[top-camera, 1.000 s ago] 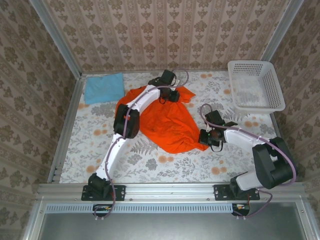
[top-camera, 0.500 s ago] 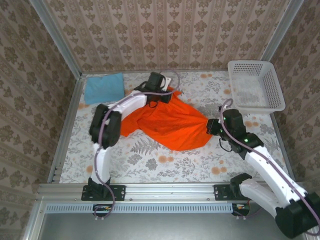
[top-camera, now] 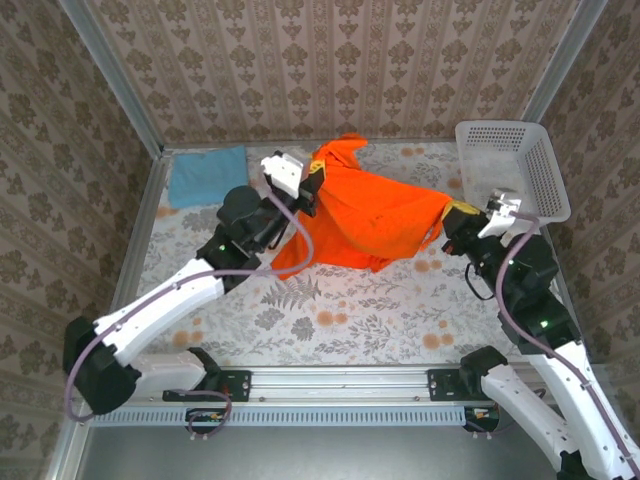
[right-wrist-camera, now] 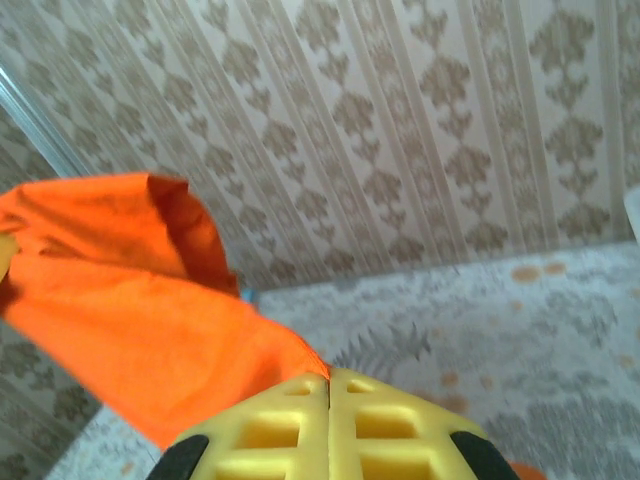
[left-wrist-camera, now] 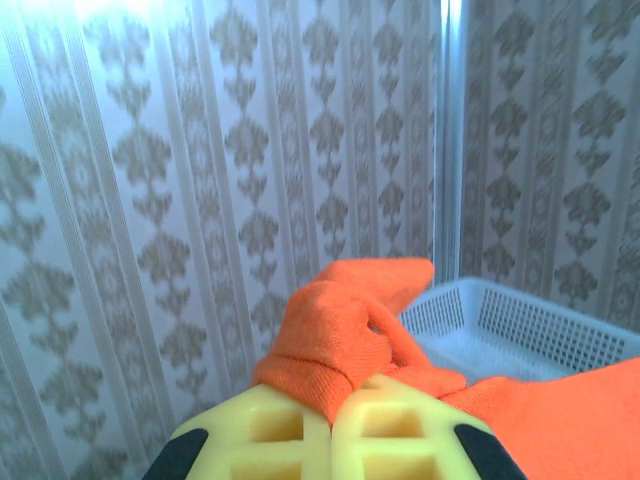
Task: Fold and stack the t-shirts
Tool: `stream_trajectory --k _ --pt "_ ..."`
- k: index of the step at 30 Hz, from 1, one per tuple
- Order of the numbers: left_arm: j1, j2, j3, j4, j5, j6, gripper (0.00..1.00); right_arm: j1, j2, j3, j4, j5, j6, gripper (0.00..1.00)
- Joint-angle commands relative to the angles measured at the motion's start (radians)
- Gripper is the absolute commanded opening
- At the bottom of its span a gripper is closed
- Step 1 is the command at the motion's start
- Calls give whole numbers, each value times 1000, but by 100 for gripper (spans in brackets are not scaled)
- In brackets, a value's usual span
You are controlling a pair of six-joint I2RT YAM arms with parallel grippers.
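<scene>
The bright orange t-shirt (top-camera: 372, 220) hangs stretched in the air between both arms, above the table's far half. My left gripper (top-camera: 312, 178) is shut on a bunched fold of the shirt (left-wrist-camera: 345, 335) at its left end. Shut on the shirt's right corner (right-wrist-camera: 150, 320) is my right gripper (top-camera: 458, 218), with the cloth pinched between its yellow fingertips (right-wrist-camera: 290, 410). The light sky-blue t-shirt (top-camera: 207, 175) lies folded flat at the table's far left corner.
A white lattice basket (top-camera: 510, 170) stands at the far right, close to my right gripper, and appears behind the orange cloth as the basket (left-wrist-camera: 530, 325). Patterned walls close in the table on three sides. The floral table surface (top-camera: 350, 310) lies below the shirt.
Both arms have lifted the orange shirt off the table and pulled it out wide; the left gripper closed on it early on, then rose and moved left, the right rose toward the basket.
</scene>
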Motion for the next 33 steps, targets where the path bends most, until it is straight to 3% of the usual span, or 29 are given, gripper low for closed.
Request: stream_trajectory --k 1,8,13,15,17,19,20,21,23,24,26,28,33 --pt "-34 -85 -2 89 -60 137 0 13 25 83 79 20 -28 0" --pt "-41 -49 118 -19 -117 183 0 19 163 216 50 120 -34 0" --pt "90 175 332 -252 -123 -8 0 9 441 379 -66 257 -99 0" --pt "157 293 459 -371 -71 -104 0 -28 586 450 -99 258 -110 0" --pt "204 463 624 -497 -46 -180 5 -77 745 527 -129 243 -107 0" --pt "233 667 854 -685 7 -201 34 -133 937 629 -183 232 -87 0" --pt "237 753 960 -766 -7 -213 51 -154 1004 669 -209 236 -75 5" --pt "238 843 1079 -871 -25 -222 72 -182 1081 725 -251 224 -52 19" --pt "250 1000 1279 -1027 -44 -245 93 -226 1200 833 -355 189 -6 49" --pt "260 1055 1356 -1103 -43 -266 98 -239 1235 867 -388 178 6 59" --pt "290 1077 1381 -1160 -11 -321 100 -246 1227 846 -379 183 17 68" --pt "330 1006 1225 -1081 24 -363 100 -251 1143 739 -298 144 39 75" --pt "452 869 906 -948 86 -475 95 -240 971 469 -209 -62 104 76"
